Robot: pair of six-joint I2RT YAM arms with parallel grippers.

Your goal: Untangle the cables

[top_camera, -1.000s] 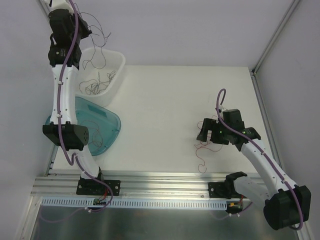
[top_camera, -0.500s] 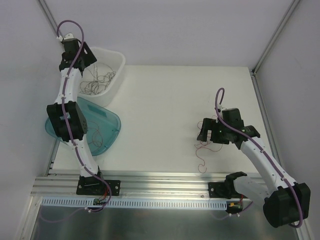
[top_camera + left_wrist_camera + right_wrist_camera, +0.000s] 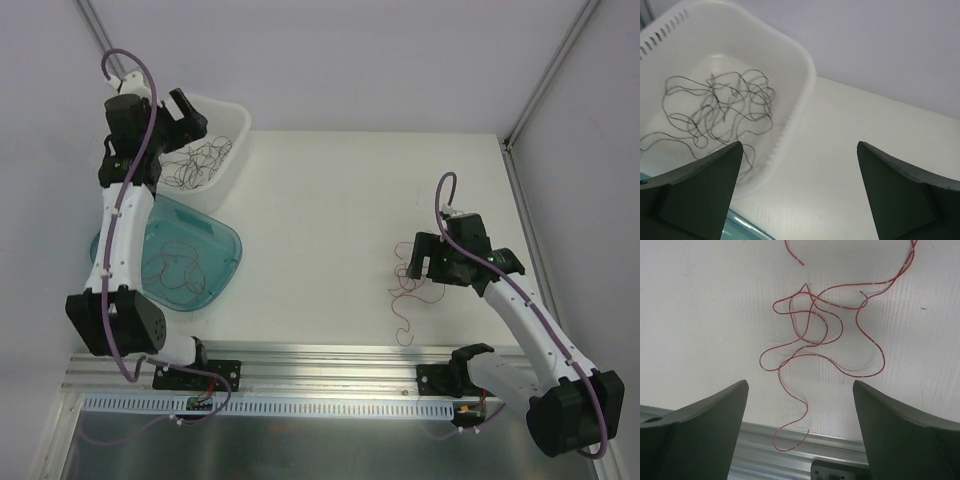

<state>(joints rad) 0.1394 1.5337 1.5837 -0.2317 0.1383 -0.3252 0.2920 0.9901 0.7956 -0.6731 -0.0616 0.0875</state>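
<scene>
The left gripper point(image 3: 800, 146) is spread wide and empty near the white basket point(image 3: 799, 60); dark cables point(image 3: 720, 107) lie loose inside, their near ends cut off behind a finger; the right gripper point(image 3: 800, 385), jaws apart, holds nothing above the red cable point(image 3: 822, 335) on the table point(image 3: 700, 315); its upper end runs out of frame.

No text, label, brand, number or sign is showing legibly in any view. Pale marks are recurring along the red cables point(image 3: 810, 342) lying on the worktop point(image 3: 700, 315), but they are appearing too small to read as characters. The small board point(image 3: 200, 402) on the front rail point(image 3: 320, 380) is likewise showing nothing legible.
</scene>
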